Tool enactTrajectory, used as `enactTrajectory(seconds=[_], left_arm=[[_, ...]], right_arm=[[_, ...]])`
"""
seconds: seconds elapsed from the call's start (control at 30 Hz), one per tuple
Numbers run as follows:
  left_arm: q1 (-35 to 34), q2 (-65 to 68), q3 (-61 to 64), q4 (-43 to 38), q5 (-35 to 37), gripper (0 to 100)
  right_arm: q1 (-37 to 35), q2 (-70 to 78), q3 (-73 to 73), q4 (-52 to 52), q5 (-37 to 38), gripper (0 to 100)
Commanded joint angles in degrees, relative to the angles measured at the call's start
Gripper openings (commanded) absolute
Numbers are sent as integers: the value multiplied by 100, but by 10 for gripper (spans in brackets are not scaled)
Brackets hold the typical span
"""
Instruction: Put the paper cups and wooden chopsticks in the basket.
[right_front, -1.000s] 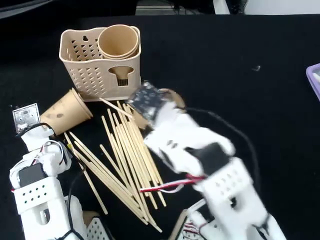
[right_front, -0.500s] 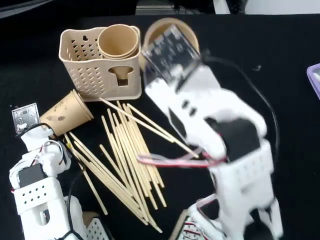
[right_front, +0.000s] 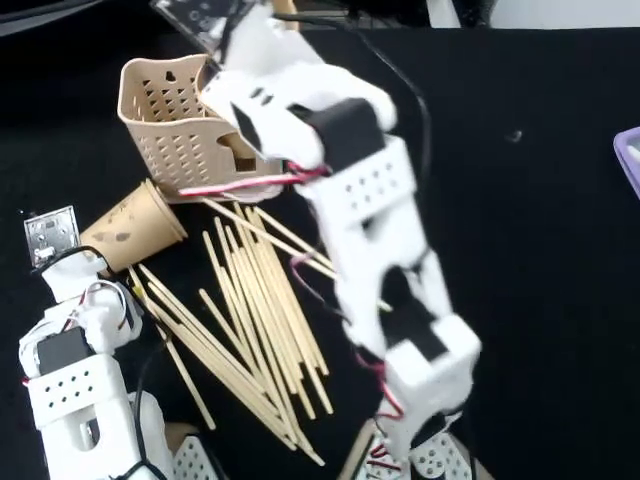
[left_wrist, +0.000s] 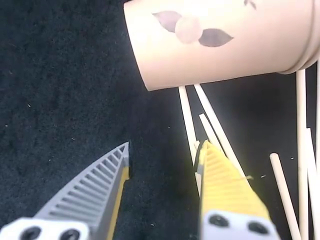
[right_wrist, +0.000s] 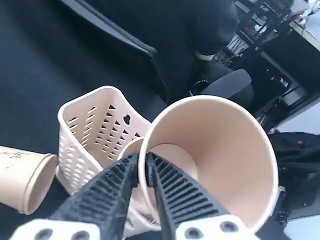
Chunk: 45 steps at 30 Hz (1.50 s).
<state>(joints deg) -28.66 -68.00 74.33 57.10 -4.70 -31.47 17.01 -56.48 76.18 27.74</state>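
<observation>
Your right arm (right_front: 370, 200) is covering the 3 o'clock half of the basket (right_front: 165, 125) in the high view, so whatever is inside is hiding there. The basket is sitting toward 11 o'clock on the black table (right_front: 520, 250). The held paper cup (right_wrist: 215, 155) is getting cut off at the 12 o'clock edge of the high view, with only a tan sliver peeking past the arm.

The right wrist view is showing it better. Your right claw (right_wrist: 143, 170) is pinching that cup's rim, one finger inside and one outside, and the cup is hanging over the basket with its mouth facing the camera. Under it a nested cup rim (right_wrist: 131, 148) is poking out of the basket; can't tell how many are stacked there.

The loose cup (right_front: 135, 222) is lying on its side at 9 o'clock, just beside the basket's 7 o'clock corner, wide end toward the basket. The chopsticks (right_front: 250, 310) are fanning over the table from centre to 6 o'clock, with a few far ends slipping under your right arm.

Your left claw (left_wrist: 165, 150) is partly open, hovering near the loose cup, its yellow finger overlapping a couple of sticks. Your left arm (right_front: 70, 370) is sitting at 8 o'clock, its base clipped by the frame. A purple object (right_front: 630, 160) is clipped at 3 o'clock; can't tell what it is.
</observation>
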Motion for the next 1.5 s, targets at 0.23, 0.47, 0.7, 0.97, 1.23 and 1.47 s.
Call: enactTrajectory(seconds=[0.23, 0.47, 0.7, 0.97, 1.23, 1.47], left_arm=[[-13, -35, -75, -79, -9, 223], [-13, -35, -84, -79, -9, 223], [-13, -35, -110, -79, 18, 223], [-66, -35, -708, 35, -18, 229], [-75, -35, -1305, 185, -26, 317], [48, -18, -1956, 211, 35, 317]], right_arm=[[-44, 1921, -2413, 1433, 343, 73], [70, 1754, -3521, 1688, -993, 221], [167, 1077, -3855, 2514, -1002, 221], [440, 13, -3855, 2523, -1020, 221], [756, -2809, -1288, 2514, -976, 126], [1213, -5613, 3160, 2268, -958, 156]])
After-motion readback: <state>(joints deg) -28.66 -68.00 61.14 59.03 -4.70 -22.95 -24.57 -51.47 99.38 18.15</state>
